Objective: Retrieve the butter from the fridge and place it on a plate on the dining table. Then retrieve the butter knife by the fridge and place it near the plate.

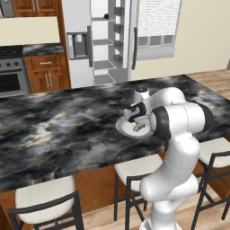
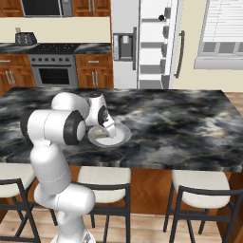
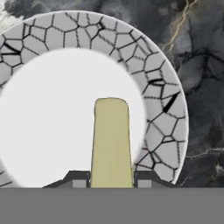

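One gripper (image 3: 111, 180) clamps butter (image 3: 111, 144) over plate (image 3: 164, 92); marbled dining table (image 1: 54, 130); fridge (image 1: 108, 40) open.

One butter stick (image 3: 111, 144), one plate (image 3: 162, 87), one dining table (image 1: 54, 126), one fridge (image 2: 142, 42), three stools (image 2: 201, 187), one oven (image 2: 55, 71)

butter's (image 3: 111, 144) near end cut off between pincer (image 3: 111, 179) tips, plate's (image 3: 166, 122) left rim cropped by frame edge
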Motion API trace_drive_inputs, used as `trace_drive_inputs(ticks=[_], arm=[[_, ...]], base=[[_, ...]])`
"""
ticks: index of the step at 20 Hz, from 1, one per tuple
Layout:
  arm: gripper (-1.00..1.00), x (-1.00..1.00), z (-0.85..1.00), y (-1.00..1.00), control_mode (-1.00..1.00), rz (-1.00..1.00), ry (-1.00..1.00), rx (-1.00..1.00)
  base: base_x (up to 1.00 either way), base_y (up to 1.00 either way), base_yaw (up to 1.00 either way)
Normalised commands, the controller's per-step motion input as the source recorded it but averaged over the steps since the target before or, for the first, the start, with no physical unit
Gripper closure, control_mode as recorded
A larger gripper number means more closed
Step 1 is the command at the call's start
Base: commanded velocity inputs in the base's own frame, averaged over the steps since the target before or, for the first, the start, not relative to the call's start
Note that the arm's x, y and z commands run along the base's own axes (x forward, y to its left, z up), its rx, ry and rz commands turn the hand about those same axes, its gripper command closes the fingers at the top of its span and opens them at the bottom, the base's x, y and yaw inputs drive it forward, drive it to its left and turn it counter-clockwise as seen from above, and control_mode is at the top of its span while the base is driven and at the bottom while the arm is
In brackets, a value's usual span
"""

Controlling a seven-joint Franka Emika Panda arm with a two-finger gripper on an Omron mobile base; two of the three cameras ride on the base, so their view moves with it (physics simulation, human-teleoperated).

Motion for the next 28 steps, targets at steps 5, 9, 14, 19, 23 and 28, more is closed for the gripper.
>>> trace_drive_inputs(ticks=[5, 9, 14, 19, 23, 28], arm=[[1.0, 0.07, -0.27, 0.0, -1.0, 0.0, -0.05, 0.0], [1.0, 0.03, -0.32, 0.0, -1.0, -0.01, -0.02, 0.0], [1.0, 0.02, -0.21, 0.0, -1.0, -0.01, -0.04, 0.0], [1.0, 0.1, 0.0, 0.0, -1.0, 0.0, -0.01, 0.0], [1.0, 0.25, 0.0, 0.0, -1.0, 0.0, 0.0, 0.0], [-1.0, 0.1, 0.0, 0.0, -1.0, 0.0, 0.0, 0.0]], base=[[0.0, 0.0, 0.0], [0.0, 0.0, 0.0], [0.0, 0.0, 0.0], [0.0, 0.0, 0.0], [0.0, 0.0, 0.0], [0.0, 0.0, 0.0]])
